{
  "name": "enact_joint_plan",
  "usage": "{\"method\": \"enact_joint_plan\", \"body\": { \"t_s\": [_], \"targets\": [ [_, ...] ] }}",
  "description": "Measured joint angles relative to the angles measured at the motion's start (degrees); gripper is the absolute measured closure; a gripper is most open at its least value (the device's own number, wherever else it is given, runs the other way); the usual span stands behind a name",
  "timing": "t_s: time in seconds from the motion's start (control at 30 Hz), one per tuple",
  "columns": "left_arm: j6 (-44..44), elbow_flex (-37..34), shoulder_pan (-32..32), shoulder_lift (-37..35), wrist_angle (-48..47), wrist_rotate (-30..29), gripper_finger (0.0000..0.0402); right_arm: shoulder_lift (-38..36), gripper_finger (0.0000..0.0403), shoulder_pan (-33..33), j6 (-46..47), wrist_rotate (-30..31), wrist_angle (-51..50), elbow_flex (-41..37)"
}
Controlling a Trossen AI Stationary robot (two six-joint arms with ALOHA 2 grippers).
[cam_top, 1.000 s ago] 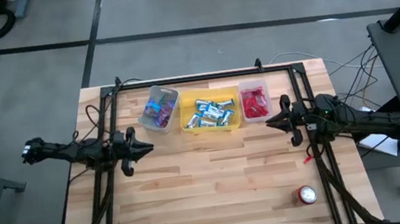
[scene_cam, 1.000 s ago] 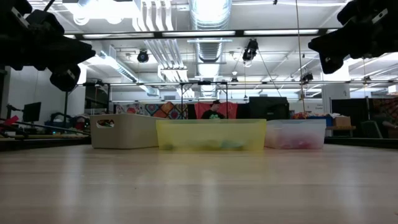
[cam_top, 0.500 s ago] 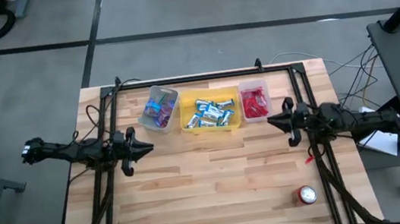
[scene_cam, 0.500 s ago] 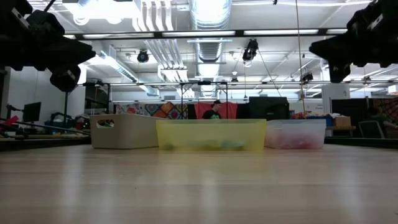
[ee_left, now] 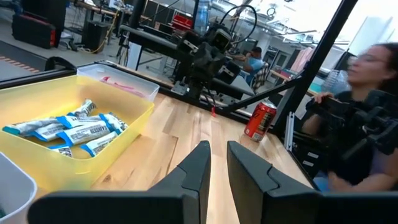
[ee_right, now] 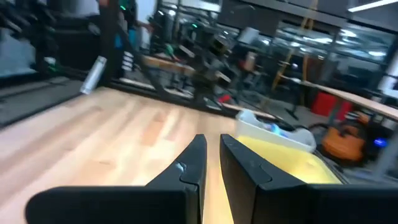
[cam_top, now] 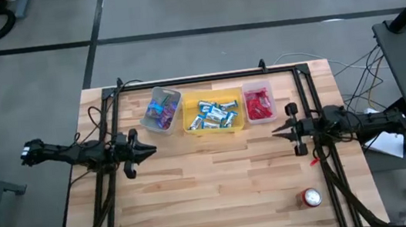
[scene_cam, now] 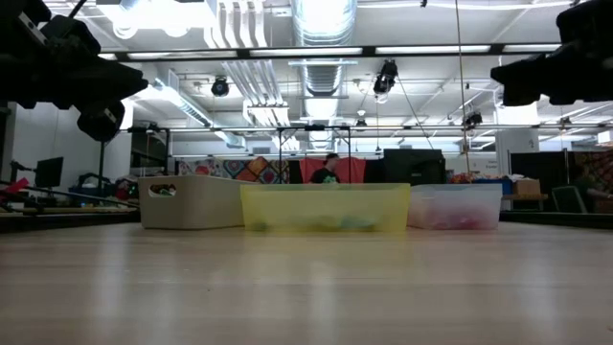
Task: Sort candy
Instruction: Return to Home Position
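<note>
The candy lies sorted in three bins at the table's far side. Blue-purple pieces (cam_top: 161, 115) fill a grey bin (cam_top: 172, 95). Blue-and-white pieces (cam_top: 212, 115) lie in a yellow bin (cam_top: 187, 114), also seen in the left wrist view (ee_left: 134, 121). Red pieces (cam_top: 259, 106) lie in a clear bin (cam_top: 256, 86). My left gripper (cam_top: 151, 149) hovers above the table, near the grey bin, shut and holding nothing (ee_left: 217, 163). My right gripper (cam_top: 275, 129) hovers near the clear bin, shut and holding nothing (ee_right: 212, 155).
A red and silver can (cam_top: 310, 198) stands at the table's near right corner (ee_left: 260, 121). A dark frame (cam_top: 206, 77) runs around the table top. A small red thing (cam_top: 312, 161) lies by the right rail. A person (ee_left: 367, 118) is beyond the table's right side.
My right gripper has drifted a little toward the table's near edge and swung. The left arm and the bins have kept still.
</note>
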Motion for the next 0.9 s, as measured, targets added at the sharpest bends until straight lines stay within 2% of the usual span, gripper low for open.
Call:
{"method": "enact_joint_plan", "body": {
  "t_s": [0.17,0.9],
  "targets": [
    [0.0,0.0,0.0,0.1,0.1,0.0,0.0363,0.0,0.0364,-0.1,2.3,-0.1,0.5,0.0],
    [0.0,0.0,0.0,0.6,0.0,0.0,0.0363,2.0,0.0364,-0.1,2.3,-0.1,0.5,0.4]
  ]
}}
